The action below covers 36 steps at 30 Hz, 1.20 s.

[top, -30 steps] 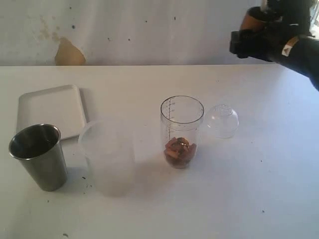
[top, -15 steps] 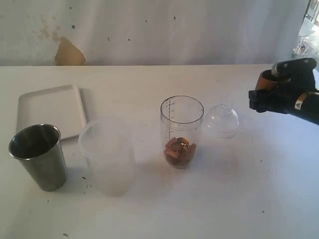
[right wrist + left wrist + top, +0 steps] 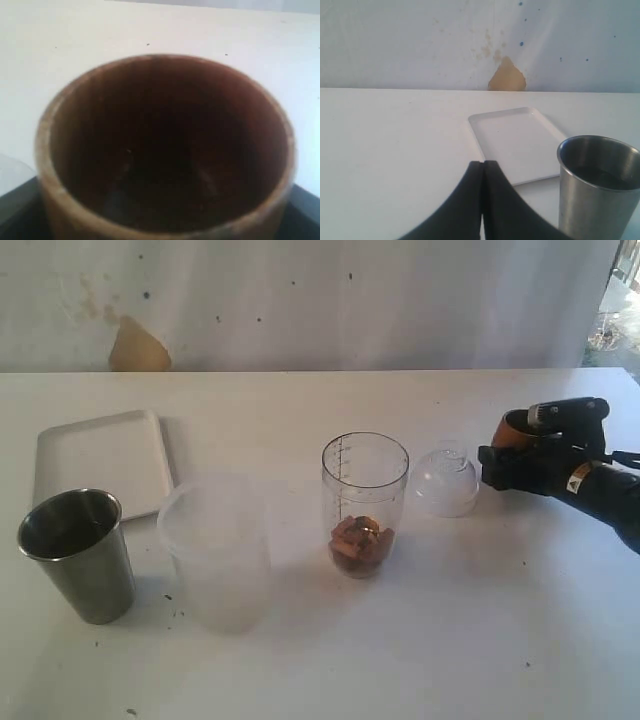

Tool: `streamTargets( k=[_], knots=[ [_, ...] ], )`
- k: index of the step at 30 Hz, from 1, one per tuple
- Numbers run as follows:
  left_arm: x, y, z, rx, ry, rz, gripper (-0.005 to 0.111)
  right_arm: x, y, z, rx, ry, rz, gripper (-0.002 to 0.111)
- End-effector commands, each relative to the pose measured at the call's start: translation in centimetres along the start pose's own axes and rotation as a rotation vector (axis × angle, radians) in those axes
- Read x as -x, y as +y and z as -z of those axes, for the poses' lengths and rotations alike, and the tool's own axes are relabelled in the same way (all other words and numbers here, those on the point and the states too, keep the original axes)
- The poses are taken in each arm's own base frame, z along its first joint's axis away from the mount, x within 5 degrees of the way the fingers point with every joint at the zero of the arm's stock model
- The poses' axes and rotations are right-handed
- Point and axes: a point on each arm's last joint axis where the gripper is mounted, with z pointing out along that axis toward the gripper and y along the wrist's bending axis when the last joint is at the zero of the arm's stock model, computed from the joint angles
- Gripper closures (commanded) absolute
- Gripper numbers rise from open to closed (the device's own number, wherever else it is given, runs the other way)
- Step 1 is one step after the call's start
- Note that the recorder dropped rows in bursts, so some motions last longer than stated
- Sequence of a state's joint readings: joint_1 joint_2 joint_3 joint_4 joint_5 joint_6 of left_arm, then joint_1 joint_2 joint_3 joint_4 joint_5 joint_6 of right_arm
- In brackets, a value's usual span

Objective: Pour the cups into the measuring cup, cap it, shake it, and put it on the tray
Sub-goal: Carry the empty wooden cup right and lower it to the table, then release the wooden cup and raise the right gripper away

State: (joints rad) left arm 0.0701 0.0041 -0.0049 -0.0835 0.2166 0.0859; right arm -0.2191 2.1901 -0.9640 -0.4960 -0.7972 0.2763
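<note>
Right gripper [image 3: 505, 458]: black jaws clamped on either side of the brown wooden cup [image 3: 512, 428], at the right of the table [image 3: 300, 660]. The cup is held low; whether it touches the tabletop cannot be told. In the right wrist view its dark round mouth [image 3: 165, 150] fills the frame.

Left gripper [image 3: 482, 200]: fingers pressed together, holding nothing, near the left end of the table.

Clear dome lid [image 3: 446, 482]: just left of the right gripper, on the table.

Measuring cup [image 3: 365, 480]: upright at the centre, just left of the lid, uncapped, with brown pieces [image 3: 362, 543] in its base.

Frosted cup [image 3: 215, 550]: upright, left of the measuring cup.

Steel tumbler [image 3: 78, 555]: upright, near left.

Tray [image 3: 100, 455]: flat, far side of the tumbler.

Wall [image 3: 320, 300]: pale, with a tan patch [image 3: 138, 345].
</note>
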Motion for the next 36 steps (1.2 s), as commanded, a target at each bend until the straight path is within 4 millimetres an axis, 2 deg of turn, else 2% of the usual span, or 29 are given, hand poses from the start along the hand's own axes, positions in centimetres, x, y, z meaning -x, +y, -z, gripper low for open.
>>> streamTargets(
  k=[1,3,5,8,10,12,14,23,36],
  knots=[
    [-0.1,0.0,0.0,-0.002,-0.007,0.003,0.107,0.5,-0.2,0.0,-0.003,-0.05,0.002,0.108],
    [-0.1,0.0,0.0,-0.002,-0.007,0.003,0.107,0.5,-0.2,0.0,-0.003,-0.05,0.002,0.103],
    [-0.1,0.0,0.0,-0.002,-0.007,0.003,0.107,0.5,-0.2,0.0,-0.004,-0.041,0.004,0.092],
    [-0.1,0.0,0.0,-0.002,-0.007,0.003,0.107,0.4,-0.2,0.0,-0.005,-0.039,0.004,0.065],
    [-0.1,0.0,0.0,-0.002,-0.007,0.003,0.107,0.4,-0.3,0.0,-0.006,-0.033,0.004,0.041],
    [-0.1,0.0,0.0,-0.002,-0.007,0.003,0.107,0.4,-0.3,0.0,-0.007,-0.031,0.004,0.024],
    [-0.1,0.0,0.0,-0.002,-0.007,0.003,0.107,0.3,-0.2,0.0,-0.003,-0.022,0.01,0.015],
    [-0.1,0.0,0.0,-0.002,-0.007,0.003,0.107,0.8,-0.3,0.2,-0.012,-0.013,0.016,0.014],
    [-0.1,0.0,0.0,-0.002,-0.007,0.003,0.107,7.0,0.2,3.2,-0.054,-0.046,0.065,0.015]
  ],
)
